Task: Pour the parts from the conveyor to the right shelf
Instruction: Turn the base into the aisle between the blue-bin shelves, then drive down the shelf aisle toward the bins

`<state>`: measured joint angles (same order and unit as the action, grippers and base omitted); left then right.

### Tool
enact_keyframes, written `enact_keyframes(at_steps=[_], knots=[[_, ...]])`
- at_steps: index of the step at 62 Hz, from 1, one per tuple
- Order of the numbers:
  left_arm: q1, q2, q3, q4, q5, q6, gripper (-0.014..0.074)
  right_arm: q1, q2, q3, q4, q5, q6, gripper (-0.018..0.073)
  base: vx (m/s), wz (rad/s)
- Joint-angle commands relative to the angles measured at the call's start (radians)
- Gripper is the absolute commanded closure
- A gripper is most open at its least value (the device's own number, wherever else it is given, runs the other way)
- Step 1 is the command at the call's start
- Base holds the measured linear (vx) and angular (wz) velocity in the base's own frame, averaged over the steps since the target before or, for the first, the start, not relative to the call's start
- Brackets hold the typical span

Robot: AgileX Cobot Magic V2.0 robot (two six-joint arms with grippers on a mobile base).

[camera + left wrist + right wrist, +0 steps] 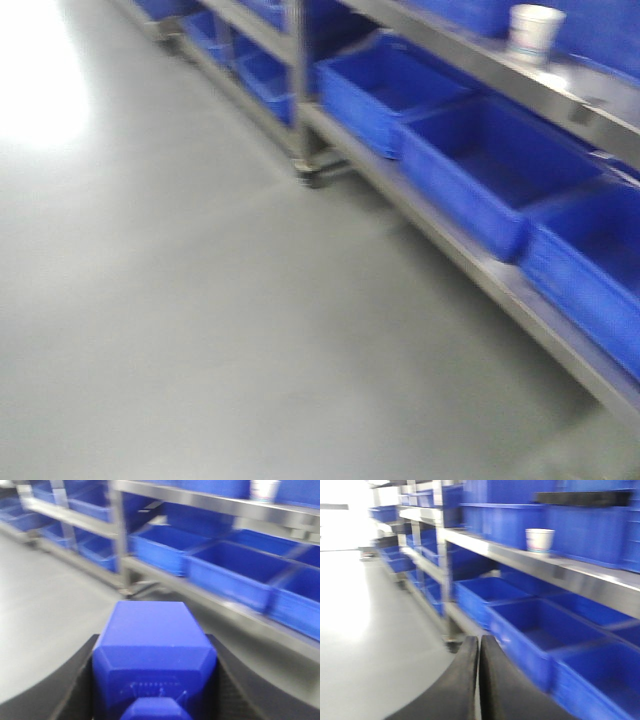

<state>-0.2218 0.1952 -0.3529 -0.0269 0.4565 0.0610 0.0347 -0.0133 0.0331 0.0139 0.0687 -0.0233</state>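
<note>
Sitting between left jaws, blue part (152,655)

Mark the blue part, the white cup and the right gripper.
blue part (152,632): left wrist view, upper face.
white cup (540,541): right wrist view, side wall.
right gripper (479,641): right wrist view, between closed fingertips.

Warehouse or factory storage aisle. Long stainless-steel tiered rack (580,575) on castor wheel (312,178), rows of open blue plastic bins (480,170), smooth grey industrial floor (200,300).
</note>
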Motion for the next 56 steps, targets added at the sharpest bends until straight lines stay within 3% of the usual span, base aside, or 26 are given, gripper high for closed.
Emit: enact_keyframes(at_steps=[1,34,56], knots=[[-0.005,0.012,-0.027,-0.003,-0.082,-0.003,0.0603,-0.006,-0.014,0.015,-0.003,-0.075,-0.004,0.0568,0.18,0.86],[-0.005,0.012,-0.027,-0.003,-0.082,-0.003,0.0603,-0.006,-0.014,0.015,-0.003,-0.075,-0.004,0.0568,0.13,0.81],[-0.005,0.007,-0.027,-0.003,-0.082,-0.003,0.0603,-0.006,-0.014,0.015,-0.003,-0.075,-0.004,0.0568,0.17,0.36]])
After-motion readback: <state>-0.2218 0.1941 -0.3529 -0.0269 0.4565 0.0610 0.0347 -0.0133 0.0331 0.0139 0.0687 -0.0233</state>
